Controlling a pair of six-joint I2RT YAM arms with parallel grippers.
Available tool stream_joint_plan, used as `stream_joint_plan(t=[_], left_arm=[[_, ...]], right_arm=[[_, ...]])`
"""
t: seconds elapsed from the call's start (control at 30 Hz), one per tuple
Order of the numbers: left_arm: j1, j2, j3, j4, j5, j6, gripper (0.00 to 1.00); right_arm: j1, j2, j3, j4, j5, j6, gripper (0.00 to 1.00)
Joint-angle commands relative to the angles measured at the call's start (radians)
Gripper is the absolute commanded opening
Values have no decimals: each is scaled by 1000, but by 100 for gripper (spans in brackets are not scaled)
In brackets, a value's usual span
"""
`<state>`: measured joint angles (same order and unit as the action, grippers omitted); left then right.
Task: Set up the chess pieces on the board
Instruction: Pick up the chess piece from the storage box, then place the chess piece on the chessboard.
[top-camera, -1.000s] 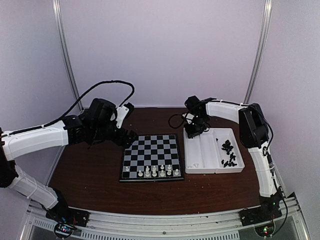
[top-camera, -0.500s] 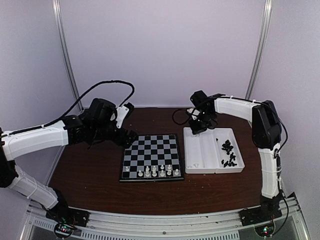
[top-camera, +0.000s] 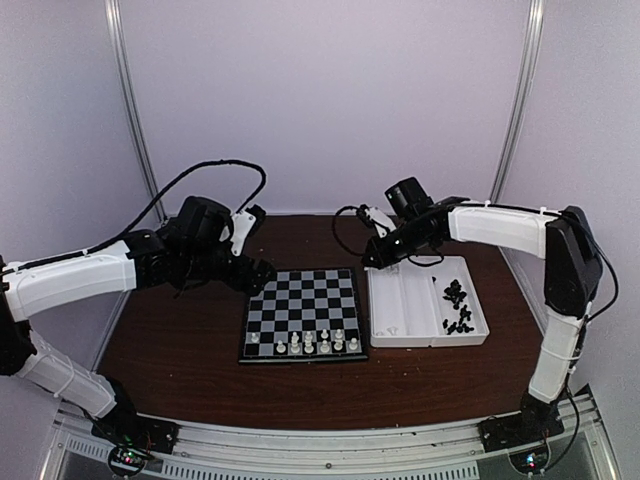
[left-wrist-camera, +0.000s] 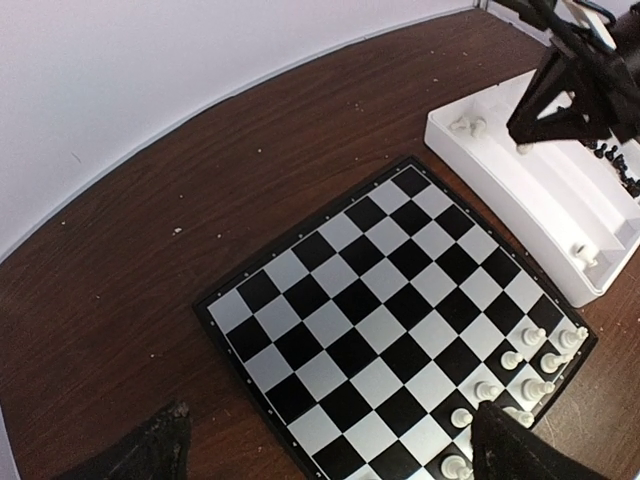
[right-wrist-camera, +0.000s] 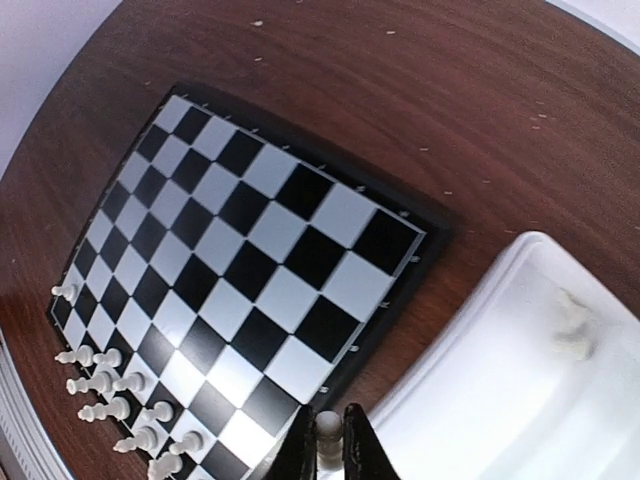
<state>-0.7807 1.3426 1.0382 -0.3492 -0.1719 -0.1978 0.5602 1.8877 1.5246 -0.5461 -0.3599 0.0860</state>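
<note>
board (top-camera: 300, 295) far rows open, white pieces (top-camera: 308, 345) crowding near edge, tray (top-camera: 428, 342) alongside

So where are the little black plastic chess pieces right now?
In the top view, the little black plastic chess pieces lie clustered in the right-hand compartment of the white rectangular tray, which sits right of the black-and-white checked board.

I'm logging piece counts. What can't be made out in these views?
Small white plastic chess piece in the right gripper: kind unclear; right wrist view, fingers and bottom edge hide its body.
Black plastic chess pieces in the white two-compartment tray: count unclear; top view, too small, overlapping.
White pieces on the flat black-and-white checked board: left wrist view, bottom edge and the open left gripper cut some off.
</note>
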Motion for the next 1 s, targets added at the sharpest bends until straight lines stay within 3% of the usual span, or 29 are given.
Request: stream_joint_plan(t=[0.0, 0.23, 0.7, 0.97], left_arm=[[16, -34, 0, 4, -1, -29, 98], [20, -82, -27, -14, -13, -27, 98], [21, -104, -35, -21, -27, -18, 98], [21, -85, -13, -26, -25, -12, 98]], right_arm=[[69, -39, -119, 292, -98, 48, 12], [133, 9, -247, 569, -46, 133, 11], [250, 119, -343, 727, 206, 71, 11], [260, 134, -411, 810, 242, 87, 14]])
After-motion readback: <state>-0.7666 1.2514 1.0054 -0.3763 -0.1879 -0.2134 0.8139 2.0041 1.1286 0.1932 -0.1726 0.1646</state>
